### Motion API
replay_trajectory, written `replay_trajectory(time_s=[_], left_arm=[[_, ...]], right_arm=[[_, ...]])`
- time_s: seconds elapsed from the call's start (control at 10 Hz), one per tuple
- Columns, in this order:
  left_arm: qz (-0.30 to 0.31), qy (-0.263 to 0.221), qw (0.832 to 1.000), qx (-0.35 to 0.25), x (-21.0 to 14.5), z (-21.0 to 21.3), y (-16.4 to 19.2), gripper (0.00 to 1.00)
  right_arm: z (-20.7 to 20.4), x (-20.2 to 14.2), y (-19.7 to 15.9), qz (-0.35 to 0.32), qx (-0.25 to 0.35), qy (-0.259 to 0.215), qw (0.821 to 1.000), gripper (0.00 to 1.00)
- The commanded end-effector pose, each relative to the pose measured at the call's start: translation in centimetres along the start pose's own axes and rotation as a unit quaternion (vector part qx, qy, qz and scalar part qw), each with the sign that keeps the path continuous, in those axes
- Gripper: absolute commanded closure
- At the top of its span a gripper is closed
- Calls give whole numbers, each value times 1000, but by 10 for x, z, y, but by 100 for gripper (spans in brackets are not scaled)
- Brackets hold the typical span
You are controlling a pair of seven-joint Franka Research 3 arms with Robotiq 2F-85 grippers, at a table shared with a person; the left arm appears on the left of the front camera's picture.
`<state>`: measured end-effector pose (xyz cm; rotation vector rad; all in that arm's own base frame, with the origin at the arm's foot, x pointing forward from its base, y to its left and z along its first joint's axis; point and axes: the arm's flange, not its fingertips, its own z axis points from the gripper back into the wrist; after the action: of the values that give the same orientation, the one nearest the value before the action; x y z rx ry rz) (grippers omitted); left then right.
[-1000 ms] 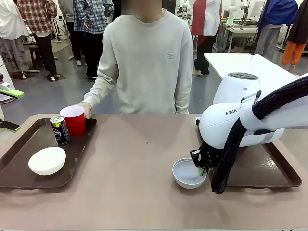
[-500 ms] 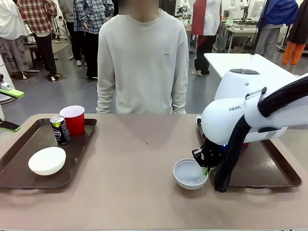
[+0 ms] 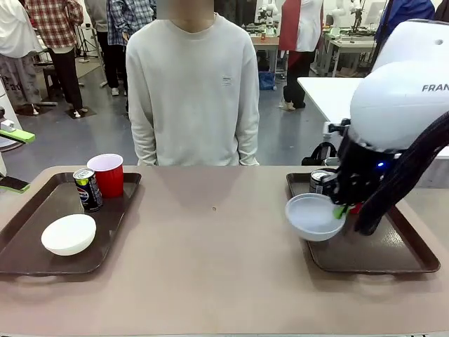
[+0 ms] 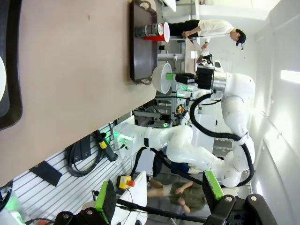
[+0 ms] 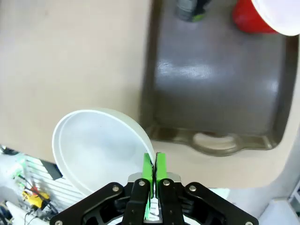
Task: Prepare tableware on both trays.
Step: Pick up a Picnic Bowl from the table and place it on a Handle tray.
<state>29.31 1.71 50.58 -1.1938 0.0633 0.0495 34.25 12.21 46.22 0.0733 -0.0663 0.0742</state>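
**Three cameras: one fixed across the table, one on each wrist**

The front view sits high at the robot's edge of the table (image 3: pixel 210 267) and faces the person (image 3: pixel 193 91) standing at the far side, taking in both trays. The left wrist view is rolled sideways and hangs well back, looking along the table (image 4: pixel 70 70) toward the far tray (image 4: pixel 140 47) and the white bowl (image 4: pixel 162 84) held up by the other arm. The right wrist view looks almost straight down, close over that same bowl (image 5: pixel 101 150) and the tray (image 5: pixel 215 84). All three views share the bowl and the right-hand tray (image 3: pixel 365 256).
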Motion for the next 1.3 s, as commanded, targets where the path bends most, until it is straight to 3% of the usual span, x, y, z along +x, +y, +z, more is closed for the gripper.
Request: replay_trajectory(time_s=[0.0,0.3,0.4,0.6,0.7,1.1,1.2], left_arm=[[-13,0,1000,-10,-1,0,1,2],[-13,0,1000,-10,-1,0,1,2],[-13,0,1000,-10,-1,0,1,2],[-13,0,1000,-10,-1,0,1,2],[-13,0,1000,-10,-1,0,1,2],[-13,0,1000,-10,-1,0,1,2],[-13,0,1000,-10,-1,0,1,2]], right_arm=[[-34,51,-45,12,-13,45,999,100],[-57,67,-79,85,-31,63,994,100],[-52,51,-77,22,-20,52,998,100],[-67,63,-85,49,-23,67,996,96],[-85,69,-79,46,-54,56,996,96],[-119,86,-94,65,-9,39,997,96],[-123,88,-97,58,-5,45,997,69]])
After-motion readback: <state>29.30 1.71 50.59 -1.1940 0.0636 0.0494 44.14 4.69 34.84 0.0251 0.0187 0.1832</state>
